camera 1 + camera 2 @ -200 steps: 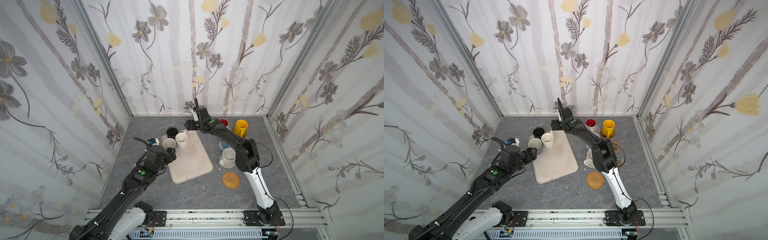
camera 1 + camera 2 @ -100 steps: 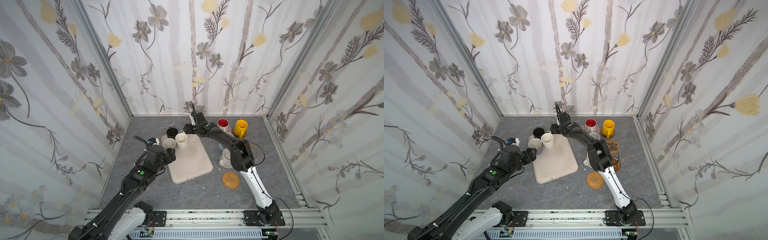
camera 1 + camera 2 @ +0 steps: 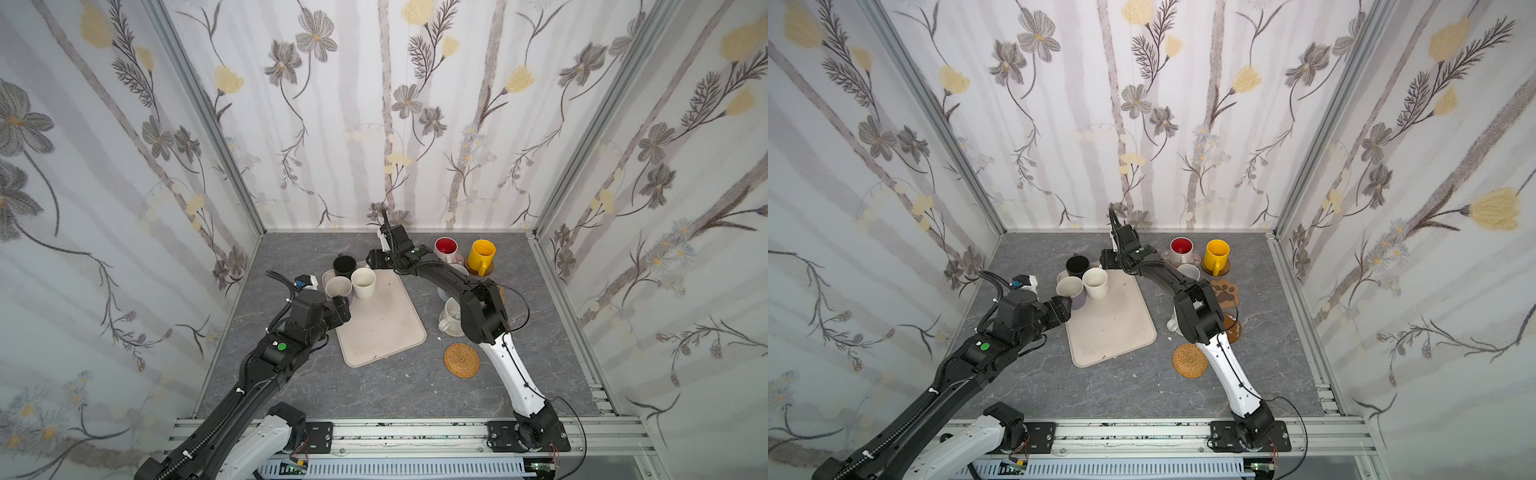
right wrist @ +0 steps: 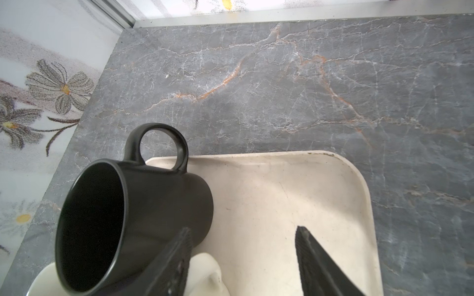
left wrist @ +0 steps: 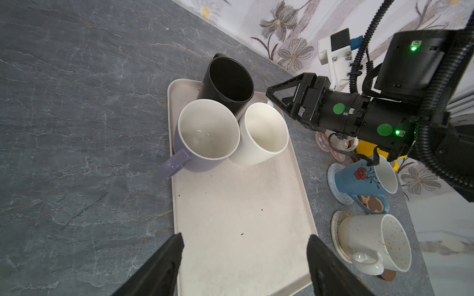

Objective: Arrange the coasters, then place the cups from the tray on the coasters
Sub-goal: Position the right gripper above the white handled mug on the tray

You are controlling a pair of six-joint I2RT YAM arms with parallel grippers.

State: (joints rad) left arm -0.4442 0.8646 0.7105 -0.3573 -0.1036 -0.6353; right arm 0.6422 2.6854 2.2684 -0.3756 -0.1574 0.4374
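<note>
The right gripper (image 4: 242, 230) hung over the tray's (image 4: 307, 184) far corner, jaws apart and empty, near the black mug (image 4: 166, 200). The left gripper (image 5: 245, 237) hovered, also spread and empty, over the tray, where the lavender mug (image 5: 205, 135) and cream mug (image 5: 264, 133) stood.

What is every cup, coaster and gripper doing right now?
black mug: upright on the tray
lavender mug: upright on the tray
plain cream mug: upright on the tray
yellow mug: on a brown coaster
red-inside mug: on the flower coaster
blue mug: on the grey-blue coaster
speckled mug: on the beige coaster
rattan coaster: bare
paw coaster: bare
left gripper: open, empty
right gripper: open, empty, over the tray
</note>
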